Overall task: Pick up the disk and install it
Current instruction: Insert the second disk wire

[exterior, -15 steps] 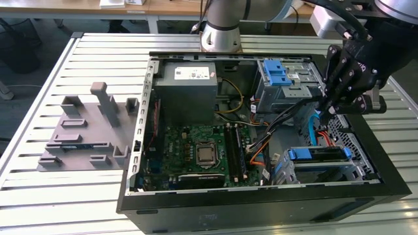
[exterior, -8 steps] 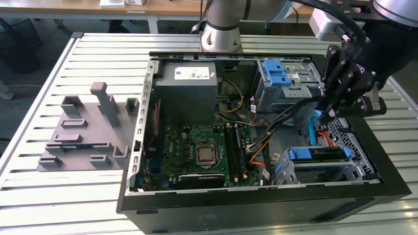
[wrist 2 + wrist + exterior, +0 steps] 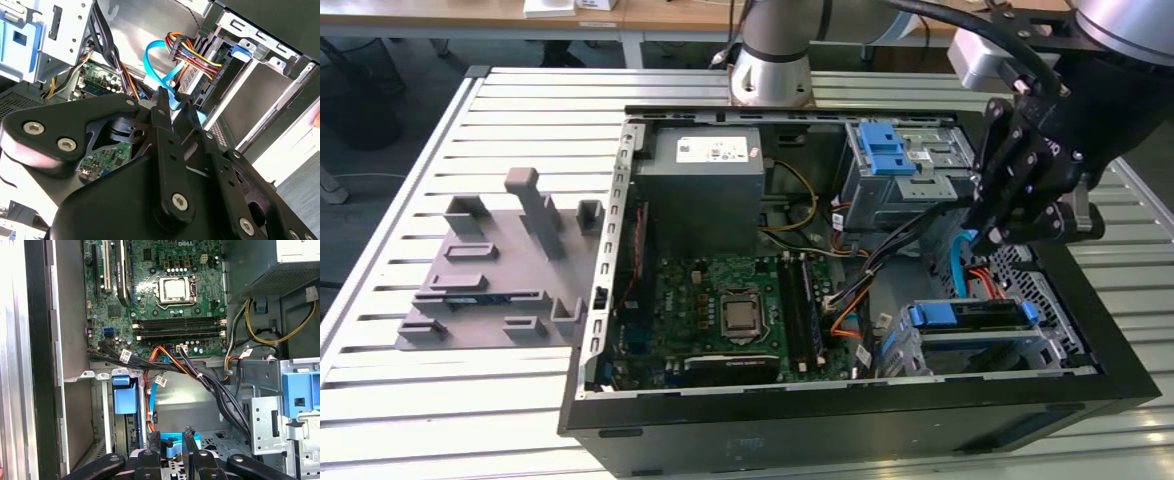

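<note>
**The disk** [image 3: 175,446] is seen in the first wrist view as a blue plastic carrier edge lying to the left of the two black fingertips. It is seated low inside the open computer case [image 3: 854,420], at the end on the exterior view's right, in the lower drive bay [image 3: 974,330].

**The gripper** [image 3: 172,436] is shown with its fingers [image 3: 189,439] drawn close together, the blue data cable seen between them. In the second wrist view the gripper [image 3: 174,99] is seen just beside a curved blue data cable [image 3: 152,62] and a bundle of red, yellow and black power wires [image 3: 192,52]. In the exterior view the gripper [image 3: 998,236] is reached down past the case rim.

**Surroundings.**
- The blue-framed carrier [image 3: 967,314] is seated in the lower bay.
- A blue latch piece [image 3: 885,150] is set on top of the upper cage.
- The green motherboard [image 3: 720,300] is mounted in the middle of the case, with black cabling [image 3: 200,382] routed across its edge.
- The grey power supply [image 3: 700,190] is placed beyond the motherboard.
- The case is rested on a slatted metal table [image 3: 454,400], and a grey moulded fixture [image 3: 494,270] is laid close beside it, on the exterior view's left.
</note>
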Robot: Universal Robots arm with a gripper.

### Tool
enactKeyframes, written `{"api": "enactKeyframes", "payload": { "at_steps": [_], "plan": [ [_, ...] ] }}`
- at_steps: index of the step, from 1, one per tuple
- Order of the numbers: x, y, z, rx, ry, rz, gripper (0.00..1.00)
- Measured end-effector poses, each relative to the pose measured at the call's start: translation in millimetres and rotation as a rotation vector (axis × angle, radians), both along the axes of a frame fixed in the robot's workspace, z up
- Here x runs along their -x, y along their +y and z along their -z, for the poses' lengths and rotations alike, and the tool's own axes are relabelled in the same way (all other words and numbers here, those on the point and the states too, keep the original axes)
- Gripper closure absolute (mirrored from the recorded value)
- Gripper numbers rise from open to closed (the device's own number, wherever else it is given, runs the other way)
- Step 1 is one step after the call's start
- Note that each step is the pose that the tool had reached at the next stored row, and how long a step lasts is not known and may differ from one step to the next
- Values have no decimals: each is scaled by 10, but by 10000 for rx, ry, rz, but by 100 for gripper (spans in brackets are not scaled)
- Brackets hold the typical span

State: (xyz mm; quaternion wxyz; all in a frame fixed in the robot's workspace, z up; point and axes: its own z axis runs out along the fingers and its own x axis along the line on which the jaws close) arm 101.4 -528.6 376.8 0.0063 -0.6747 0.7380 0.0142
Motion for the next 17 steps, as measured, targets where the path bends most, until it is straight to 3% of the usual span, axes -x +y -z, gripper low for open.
{"api": "enactKeyframes", "payload": {
  "at_steps": [6,8,10,13,17],
  "plan": [
    [0,0,30,54,-5,0,70],
    [0,0,37,84,-5,0,83],
    [0,0,42,104,-6,0,89],
    [0,0,47,157,-5,0,89],
    [0,0,52,415,-5,0,89]
  ]
}}
